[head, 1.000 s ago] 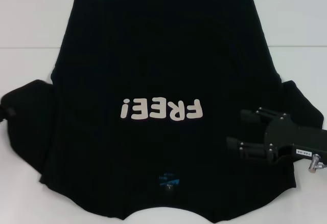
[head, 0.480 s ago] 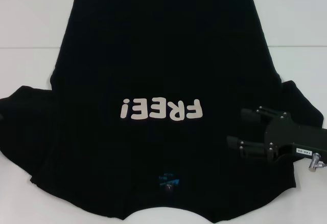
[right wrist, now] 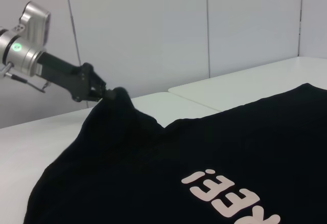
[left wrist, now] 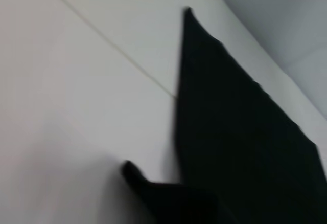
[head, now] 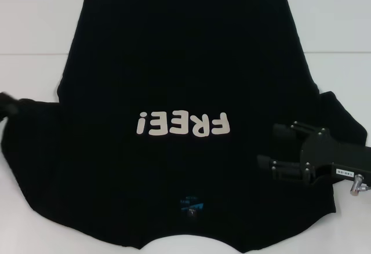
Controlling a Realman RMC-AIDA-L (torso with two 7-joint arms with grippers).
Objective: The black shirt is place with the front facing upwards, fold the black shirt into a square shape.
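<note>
Table: a white work surface (head: 35,28) with a thin seam line running across it; pale wall panels (right wrist: 153,24) stand behind it in the right wrist view.

Black shirt: the black shirt (head: 185,62) lies spread front-up over most of the table, hem at the far side and neck opening at the near edge. Its body is flat. The sleeve on the robot's right lies flat beneath the right arm; the sleeve on the robot's left is lifted off the table at its tip.

Lettering: white "FREE!" lettering (head: 182,124) sits at mid-chest and reads upside down from the head view.

Right gripper: the right gripper (head: 271,146) hovers over the shirt's right shoulder area, just beside the lettering, fingers spread apart with nothing between them.

Left gripper: the left gripper (right wrist: 104,94) is at the table's left edge, raised above the surface, fingers pinched on the tip of the left sleeve, which rises to a peak there.

Neck label: a small blue neck label (head: 192,203) shows just inside the collar.
</note>
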